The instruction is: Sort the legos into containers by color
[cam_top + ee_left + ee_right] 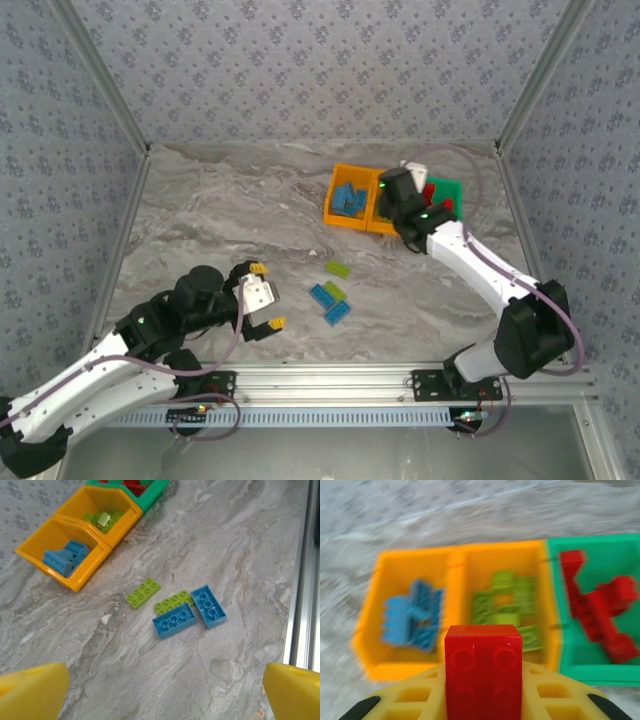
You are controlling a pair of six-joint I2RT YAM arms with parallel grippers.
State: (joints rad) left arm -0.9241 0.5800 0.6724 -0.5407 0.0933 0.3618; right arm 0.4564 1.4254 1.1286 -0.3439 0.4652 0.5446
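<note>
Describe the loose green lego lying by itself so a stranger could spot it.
Find the row of bins far right on the table. Four loose bricks lie mid-table. It's the lime brick closest to the bins, apart from the clustered three.

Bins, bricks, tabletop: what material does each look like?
Bins: moulded plastic by the look, opaque orange and green, thin even walls, slight sheen. Bricks: hard studded plastic, glossy; the red brick shows a highlight along its top edge, the lime ones look solidly opaque. Tabletop: grey marble pattern, matte; probably printed laminate, possibly stone.
</note>
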